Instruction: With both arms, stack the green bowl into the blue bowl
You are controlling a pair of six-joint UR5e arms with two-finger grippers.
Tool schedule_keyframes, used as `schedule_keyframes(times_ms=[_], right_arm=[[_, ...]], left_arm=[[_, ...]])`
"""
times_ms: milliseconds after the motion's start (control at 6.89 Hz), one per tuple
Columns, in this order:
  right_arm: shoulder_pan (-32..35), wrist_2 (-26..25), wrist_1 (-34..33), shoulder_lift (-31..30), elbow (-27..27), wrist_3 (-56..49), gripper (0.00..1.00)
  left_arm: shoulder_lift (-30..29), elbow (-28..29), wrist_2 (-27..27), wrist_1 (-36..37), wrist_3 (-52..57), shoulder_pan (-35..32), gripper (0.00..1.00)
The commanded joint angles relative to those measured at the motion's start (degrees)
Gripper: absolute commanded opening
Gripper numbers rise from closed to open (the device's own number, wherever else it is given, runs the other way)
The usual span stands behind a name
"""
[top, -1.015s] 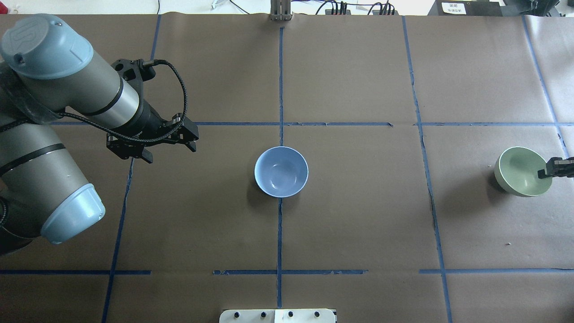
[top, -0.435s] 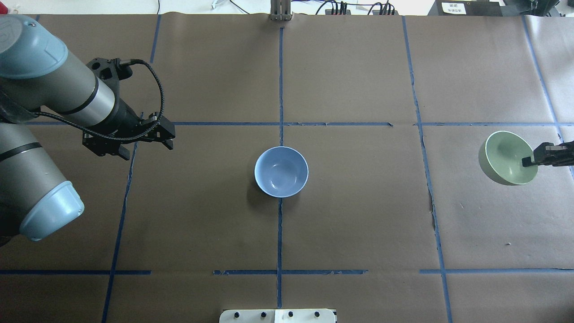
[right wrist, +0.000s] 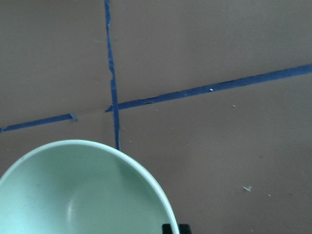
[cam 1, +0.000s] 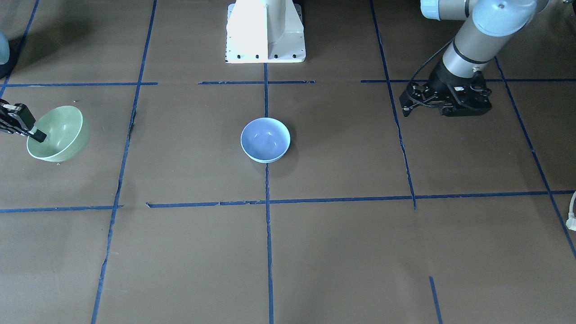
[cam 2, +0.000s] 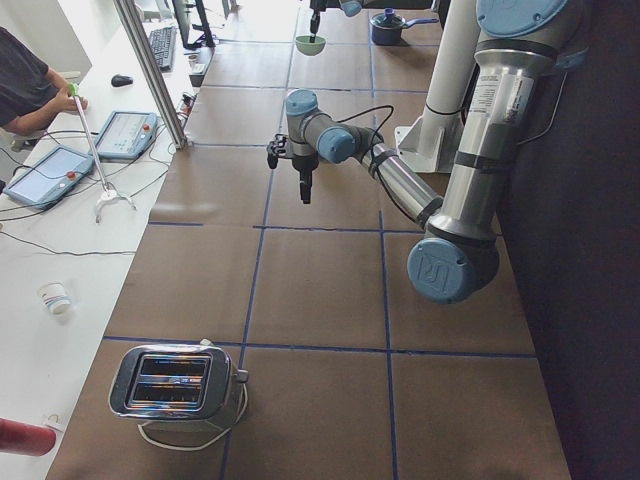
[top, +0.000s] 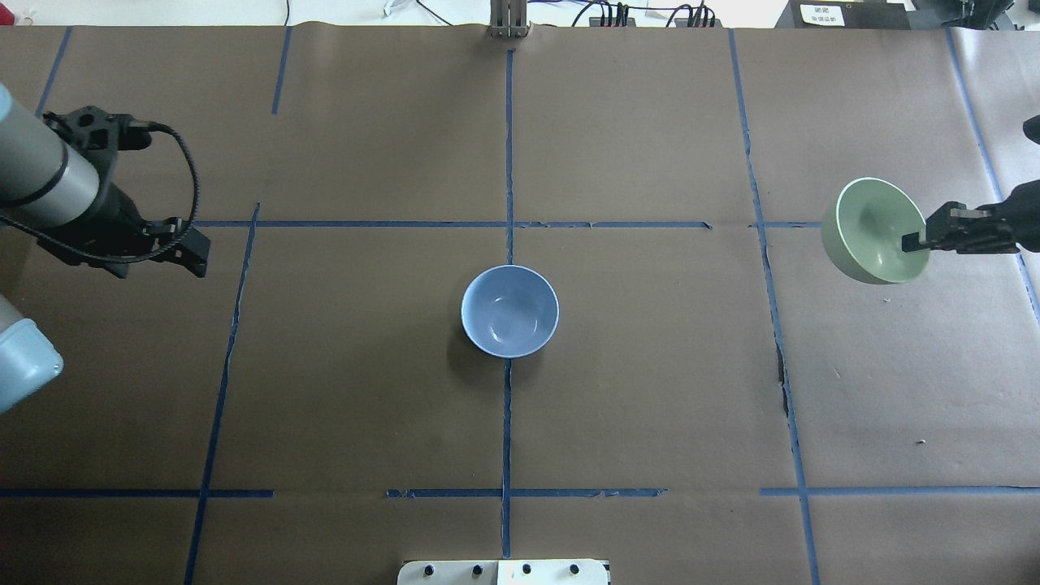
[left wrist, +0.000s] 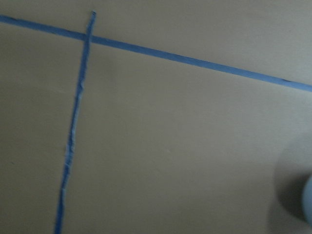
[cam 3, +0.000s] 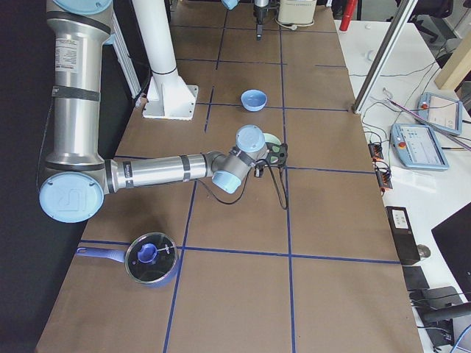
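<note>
The green bowl (top: pixel 869 227) hangs tilted above the table at the far right, and my right gripper (top: pixel 914 241) is shut on its rim. It also shows in the front view (cam 1: pixel 58 130) with the right gripper (cam 1: pixel 38 134), and fills the lower left of the right wrist view (right wrist: pixel 83 195). The blue bowl (top: pixel 509 311) stands upright and empty at the table's centre (cam 1: pixel 265 139). My left gripper (top: pixel 162 258) is open and empty, far to the left of the blue bowl, above the table.
The white pedestal base (cam 1: pixel 265 31) stands at the robot's edge of the table. A toaster (cam 2: pixel 175 380) sits at the table's left end. A lidded pot (cam 3: pixel 151 257) sits at its right end. Blue tape lines grid the brown table cover (top: pixel 650 390).
My right gripper has lifted the green bowl off the table and carried it up and toward the centre. My left arm has drawn back to the left, still open.
</note>
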Motion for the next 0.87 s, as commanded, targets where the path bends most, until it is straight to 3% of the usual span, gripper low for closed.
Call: schedule_keyframes(times_ms=[0, 290, 725], right_arm=[[-5.6, -6.6, -0.6, 6.5, 0.9, 4.6, 0.0], [-13.0, -14.5, -8.7, 13.4, 2.9, 7.4, 0.0], [-27.4, -30.1, -31.4, 27.3, 8.5, 11.2, 0.0]], left_arm=[[5.5, -0.6, -0.5, -0.4, 4.7, -7.1, 1.0], [9.4, 0.1, -1.0, -0.4, 20.5, -11.5, 1.0], [10.8, 0.0, -0.7, -0.4, 25.1, -11.5, 1.0]])
